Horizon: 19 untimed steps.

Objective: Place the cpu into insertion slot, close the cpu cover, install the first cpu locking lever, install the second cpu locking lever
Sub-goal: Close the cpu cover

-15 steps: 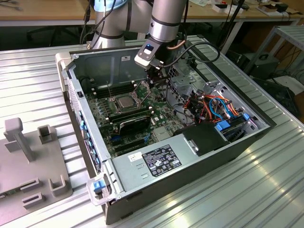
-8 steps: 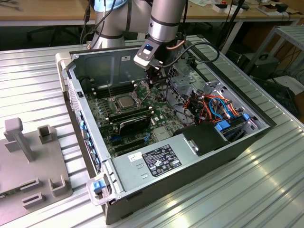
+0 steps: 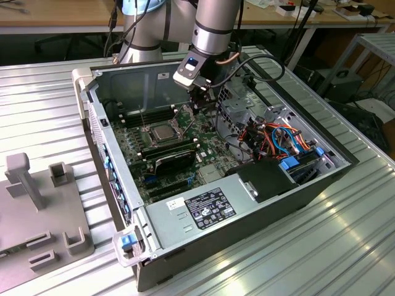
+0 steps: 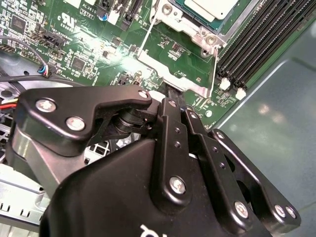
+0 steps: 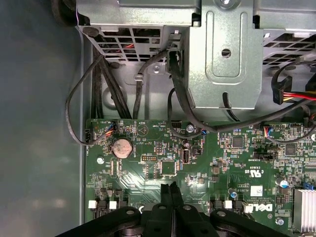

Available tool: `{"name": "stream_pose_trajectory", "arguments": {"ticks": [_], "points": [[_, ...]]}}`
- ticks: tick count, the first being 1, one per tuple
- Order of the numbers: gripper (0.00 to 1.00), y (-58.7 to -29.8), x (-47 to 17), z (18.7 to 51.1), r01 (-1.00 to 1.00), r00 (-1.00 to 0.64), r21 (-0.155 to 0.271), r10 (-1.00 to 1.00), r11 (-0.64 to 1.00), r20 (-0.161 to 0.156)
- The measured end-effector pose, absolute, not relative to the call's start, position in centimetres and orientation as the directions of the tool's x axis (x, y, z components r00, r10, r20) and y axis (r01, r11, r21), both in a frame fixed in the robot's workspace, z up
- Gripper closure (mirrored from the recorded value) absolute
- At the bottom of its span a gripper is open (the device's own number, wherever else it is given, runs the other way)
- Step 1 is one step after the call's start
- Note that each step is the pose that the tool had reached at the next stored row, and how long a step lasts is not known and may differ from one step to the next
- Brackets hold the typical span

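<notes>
Pressing the open cpu cover (image 4: 195, 81) mid-frame, the gripper (image 4: 170, 91), fingers together, is seemingly closing it; cpu (image 4: 210, 7) seated, levers (image 4: 147, 34) unlatched.

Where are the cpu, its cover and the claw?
cpu (image 4: 212, 6), second wrist view, on its silver top.
cover (image 4: 185, 81), second wrist view, on the frame rail farthest from the cpu.
claw (image 5: 169, 186), first wrist view, midway between its fingertips.
</notes>
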State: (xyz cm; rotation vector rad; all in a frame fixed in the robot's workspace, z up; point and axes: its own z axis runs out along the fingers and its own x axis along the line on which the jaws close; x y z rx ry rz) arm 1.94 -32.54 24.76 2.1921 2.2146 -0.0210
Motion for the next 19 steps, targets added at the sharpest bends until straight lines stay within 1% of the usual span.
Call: {"name": "stream_pose_trajectory", "arguments": {"ticks": [19], "points": [[0.89, -32.54, 1.58, 24.76, 1.0, -0.01, 0.008, 1.0, 0.01, -0.028]]}}
